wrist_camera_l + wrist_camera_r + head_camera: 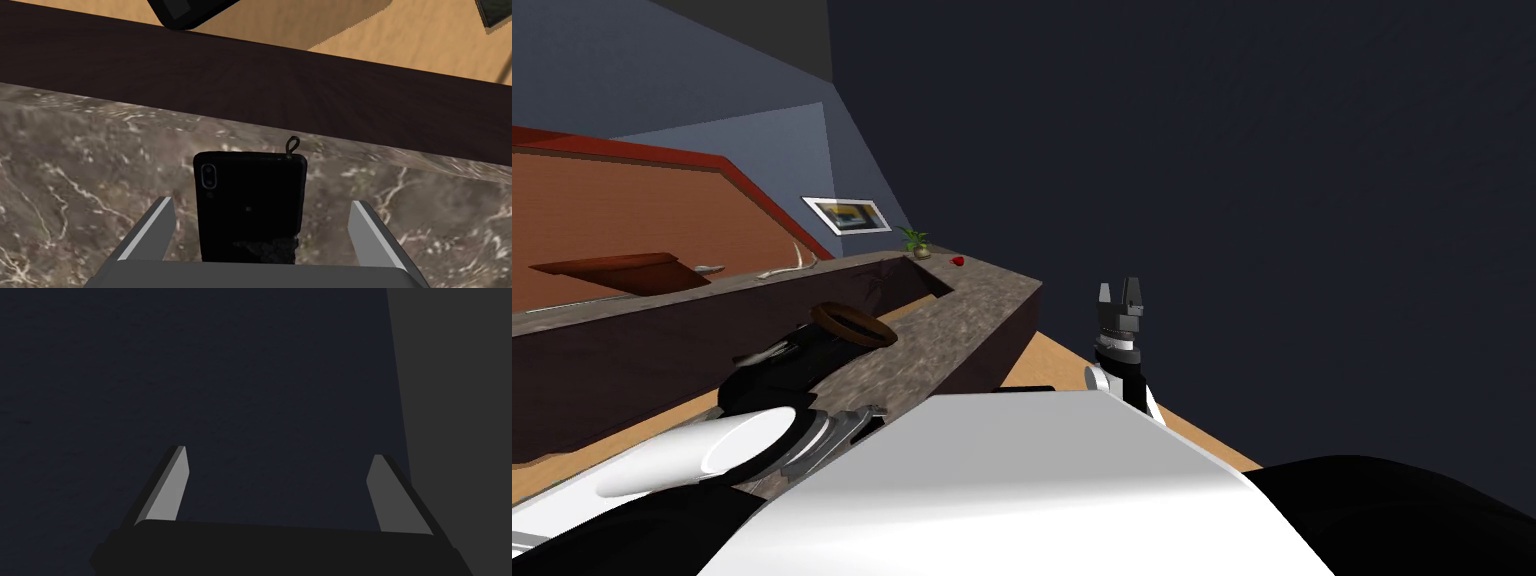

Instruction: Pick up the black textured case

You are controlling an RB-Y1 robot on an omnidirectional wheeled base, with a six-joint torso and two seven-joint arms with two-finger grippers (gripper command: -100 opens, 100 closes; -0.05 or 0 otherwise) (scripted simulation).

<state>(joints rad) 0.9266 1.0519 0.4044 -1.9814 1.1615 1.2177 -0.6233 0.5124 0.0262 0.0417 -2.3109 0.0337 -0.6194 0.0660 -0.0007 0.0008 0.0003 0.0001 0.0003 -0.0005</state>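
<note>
left gripper (262, 201) hangs over the marbled counter (75, 165) with its fingers spread wide. the black case (250, 210) lies flat between them, with a gap on each side. for a clean grasp it should probably drop straight down, keep the case centred and close across the long edges, minding the small loop (291, 146) at the far corner. right gripper (1122, 292) stands raised off the counter's end, fingers apart. the left wrist view gives the case; the head view adds a brown ring-shaped object (854, 324) near the left forearm.
</note>
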